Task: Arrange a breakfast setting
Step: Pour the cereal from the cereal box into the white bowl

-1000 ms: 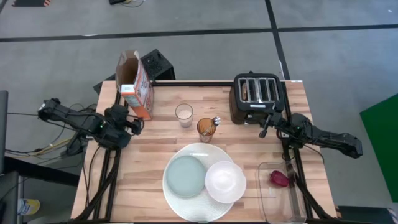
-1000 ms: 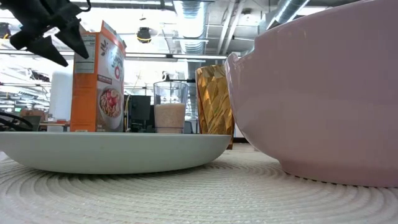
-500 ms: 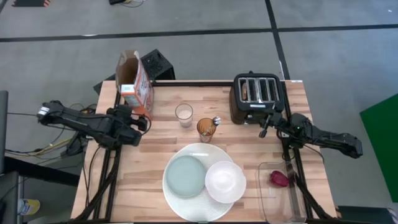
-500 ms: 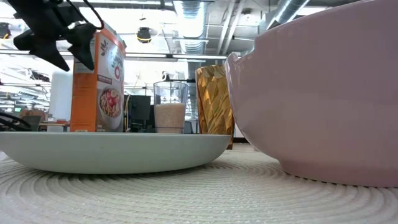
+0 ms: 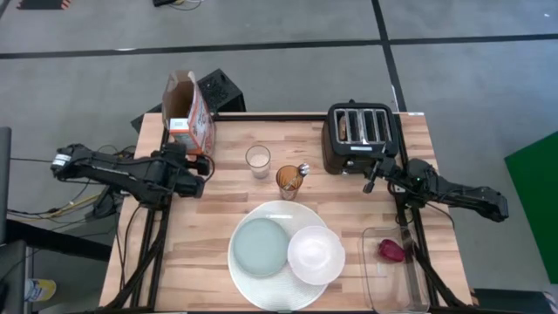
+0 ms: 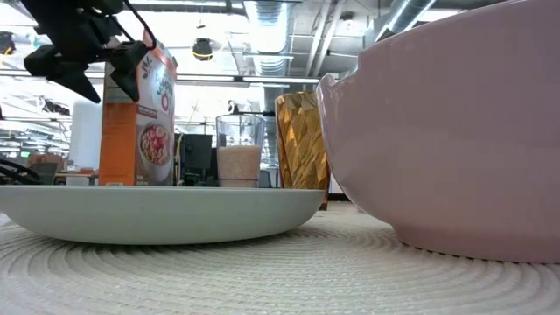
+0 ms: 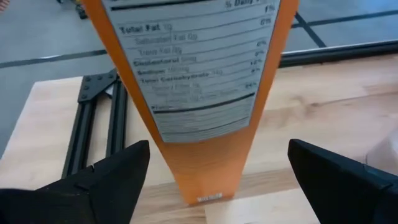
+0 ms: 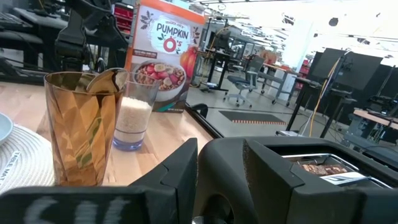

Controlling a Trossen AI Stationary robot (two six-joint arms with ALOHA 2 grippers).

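The orange cereal box (image 5: 187,118) stands upright at the table's far left. My left gripper (image 5: 197,167) is open just on its near side; in the left wrist view its fingers (image 7: 118,174) stand on either side of the box's narrow side (image 7: 199,93) without touching. The grey-blue plate (image 5: 260,246) and white bowl (image 5: 316,255) rest on the large white woven placemat. The spoon (image 5: 302,168) sticks out of an amber glass (image 5: 289,181). Toast (image 8: 317,167) sits in the toaster (image 5: 362,135). Dark red fruit (image 5: 392,250) lies in a clear container. My right gripper (image 5: 375,174) waits by the toaster, slightly open.
A glass of white grains (image 5: 257,160) stands between the cereal box and the amber glass. The clear container (image 5: 397,279) lies at the near right corner. Bare wood shows along the table's left side and near left corner.
My left gripper has moved toward the table's right edge and a little down, toward the cereal box, turning as it went. Its fingers stay open and now stand on either side of the box. The right arm has kept still.
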